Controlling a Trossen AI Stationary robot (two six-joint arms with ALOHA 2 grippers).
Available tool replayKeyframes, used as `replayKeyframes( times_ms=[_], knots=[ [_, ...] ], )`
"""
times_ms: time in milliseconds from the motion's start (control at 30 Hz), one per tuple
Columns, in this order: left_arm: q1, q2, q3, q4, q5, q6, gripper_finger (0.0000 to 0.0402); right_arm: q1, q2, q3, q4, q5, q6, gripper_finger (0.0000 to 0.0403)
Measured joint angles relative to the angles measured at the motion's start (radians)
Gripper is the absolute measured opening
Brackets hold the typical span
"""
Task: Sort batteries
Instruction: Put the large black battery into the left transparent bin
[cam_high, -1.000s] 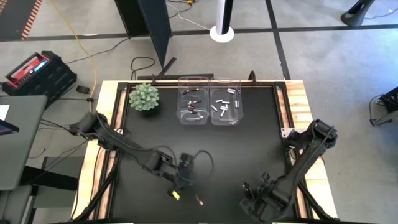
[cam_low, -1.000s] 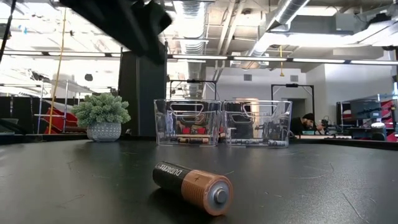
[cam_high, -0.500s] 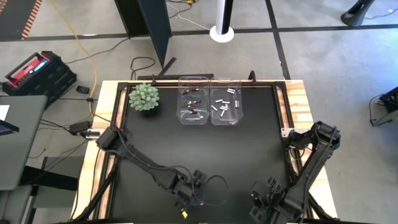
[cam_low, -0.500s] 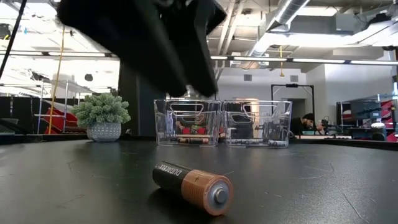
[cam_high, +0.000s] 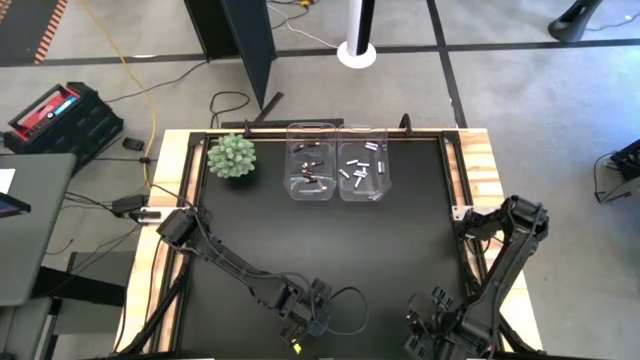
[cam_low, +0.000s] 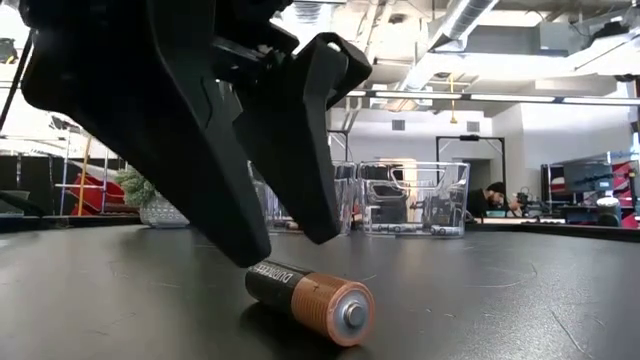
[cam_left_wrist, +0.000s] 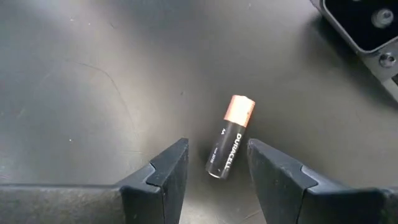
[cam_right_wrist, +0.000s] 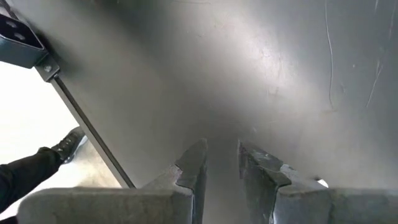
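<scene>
Left tool (cam_left_wrist: 214, 163) held released, fingers straddling lone battery (cam_left_wrist: 230, 135) lying flat on desk (cam_left_wrist: 93, 74) near front edge (aligned for pinch). Right tool (cam_right_wrist: 221, 158) parked half-parted, nothing held. Sorted batteries (cam_high: 337, 172) kept in far bins (cam_high: 337, 133).

A small green potted plant (cam_high: 232, 157) stands at the far left corner of the black desk (cam_high: 400, 250). Two clear bins (cam_high: 337, 162) sit side by side just beside it. A red case (cam_high: 60, 112) lies on the floor, well apart.
</scene>
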Motion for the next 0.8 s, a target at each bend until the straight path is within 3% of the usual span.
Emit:
replayKeyframes(
  times_ms=[500, 800],
  knots=[
    [0.013, 0.067, 0.001, 0.077, 0.072, -0.021, 0.0153, -0.001, 0.000, 0.000, 0.001, 0.001, -0.013, 0.0107],
    [0.019, 0.090, 0.003, 0.074, 0.079, -0.013, 0.0051, -0.001, 0.000, 0.000, 0.001, 0.001, -0.014, 0.0107]
  ],
)
